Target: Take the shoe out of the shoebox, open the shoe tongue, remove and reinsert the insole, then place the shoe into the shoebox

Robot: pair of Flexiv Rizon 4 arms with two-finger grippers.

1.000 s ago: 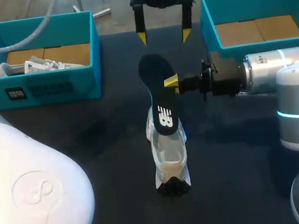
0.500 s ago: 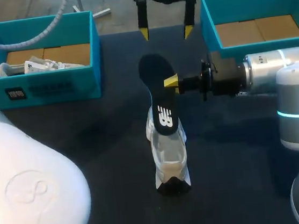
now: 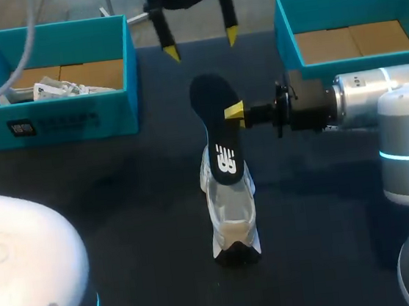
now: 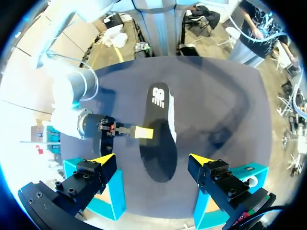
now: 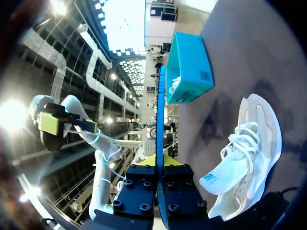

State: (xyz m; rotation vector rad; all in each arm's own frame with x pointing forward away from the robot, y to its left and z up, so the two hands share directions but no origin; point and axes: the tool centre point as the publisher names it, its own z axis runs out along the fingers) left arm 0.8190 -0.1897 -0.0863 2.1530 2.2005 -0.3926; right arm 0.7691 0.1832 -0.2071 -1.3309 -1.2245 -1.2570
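Right gripper point(image 3: 234, 111): clamped on the long edge of the black insole point(image 3: 216, 122), which it held over the shoe.
Head view alone: dark table point(image 3: 122, 207) with two teal boxes at its far side. The left shoebox point(image 3: 60, 121) held white contents, and the right shoebox point(image 3: 286, 40) showed only its cardboard floor.
Right wrist view alone: the insole appeared edge-on as a thin line between the fingers. The laces and raised tongue of the white shoe point(image 3: 231, 209) showed beside them.
Left wrist view alone: the insole lay flat-on, far below the spread tips.
Right arm point(image 3: 376, 104): level over the table from the right, wrist pointing at the insole.
Left arm point(image 3: 18, 270): casing at the near left corner.
Left gripper point(image 3: 201, 46): spread wide and empty, hanging above the table's far edge between the boxes.
Shoe: standing mid-table, outside both boxes.
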